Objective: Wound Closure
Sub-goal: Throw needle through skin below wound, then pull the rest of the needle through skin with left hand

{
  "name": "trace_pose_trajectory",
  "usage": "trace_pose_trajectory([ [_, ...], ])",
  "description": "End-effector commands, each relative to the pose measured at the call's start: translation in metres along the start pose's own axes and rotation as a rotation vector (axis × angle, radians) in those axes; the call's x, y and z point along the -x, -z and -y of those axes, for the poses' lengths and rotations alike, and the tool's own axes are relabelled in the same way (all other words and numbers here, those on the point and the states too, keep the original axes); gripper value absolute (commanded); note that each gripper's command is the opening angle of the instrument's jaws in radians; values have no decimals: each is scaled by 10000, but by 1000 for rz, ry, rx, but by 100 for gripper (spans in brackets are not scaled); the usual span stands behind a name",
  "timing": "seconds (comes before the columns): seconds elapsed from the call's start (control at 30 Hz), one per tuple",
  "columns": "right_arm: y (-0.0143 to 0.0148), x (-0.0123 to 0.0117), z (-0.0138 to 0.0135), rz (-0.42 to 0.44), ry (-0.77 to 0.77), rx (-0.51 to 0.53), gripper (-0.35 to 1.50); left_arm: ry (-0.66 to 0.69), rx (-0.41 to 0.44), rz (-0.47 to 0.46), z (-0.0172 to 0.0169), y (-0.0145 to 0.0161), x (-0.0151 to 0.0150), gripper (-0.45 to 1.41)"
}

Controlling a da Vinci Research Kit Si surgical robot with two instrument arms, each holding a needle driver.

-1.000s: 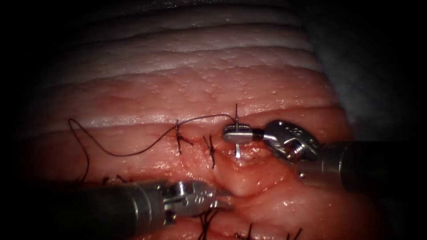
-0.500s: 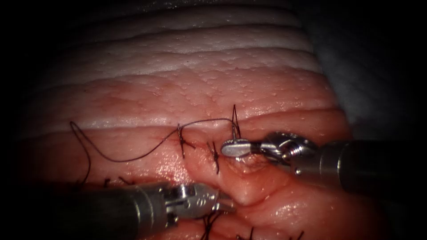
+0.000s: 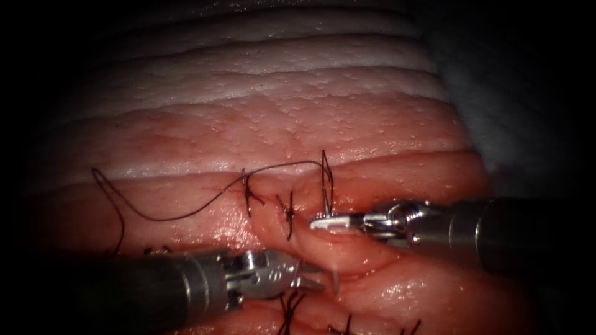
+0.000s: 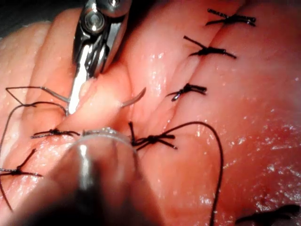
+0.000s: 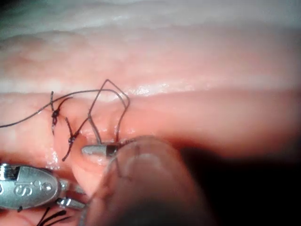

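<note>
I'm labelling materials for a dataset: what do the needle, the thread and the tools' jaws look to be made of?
Needle: bare polished metal, likely steel; its tip, emerging from the tissue by the left tool, glints silver. The right tool holds its other end.
Thread: dark, thin, matte strand; it bends in loose loops, fibre or polymer, hard to say.
Jaws: bright metal, with sharp highlights.

Surgical practice bench: stitched pork tissue (image 3: 298,124) under endoscope light.
</note>
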Motion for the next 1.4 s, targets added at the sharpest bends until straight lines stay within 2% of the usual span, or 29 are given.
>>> trace_pose_trajectory([
  [0.03,-12,-4,-6,-49,2,-33,-35,0,1,0,-1,-6,-2,-11],
  [0.07,-13,-9,-6,-100,0,-63,20,1,-1,-6,-2,-5,-2,-11],
  [0.1,-13,-12,-6,-136,45,-70,39,1,-2,-11,-4,-3,-3,-11],
  [0.2,-7,-27,-7,-169,109,-31,47,-25,-20,-53,-8,6,-6,-6],
  [0.3,3,-45,-7,-201,165,5,69,-86,-54,-127,-9,17,-12,0],
  [0.43,20,-68,-5,-230,190,36,89,-151,-112,-214,-9,29,-20,5],
  [0.57,38,-86,-2,-258,198,31,93,-214,-156,-263,-4,35,-29,22],
  [0.8,68,-98,7,-266,208,36,82,-224,-181,-303,12,22,-36,22],
  [1.07,85,-97,3,-303,221,64,74,-232,-160,-327,29,4,-37,17],
  [1.13,85,-95,1,-307,224,65,71,-232,-161,-328,32,1,-38,9],
  [1.23,85,-92,-1,-306,228,64,66,-244,-143,-345,34,-3,-39,-45],
  [1.4,88,-87,-3,-302,244,63,64,-236,42,-396,34,-3,-39,-45],
])
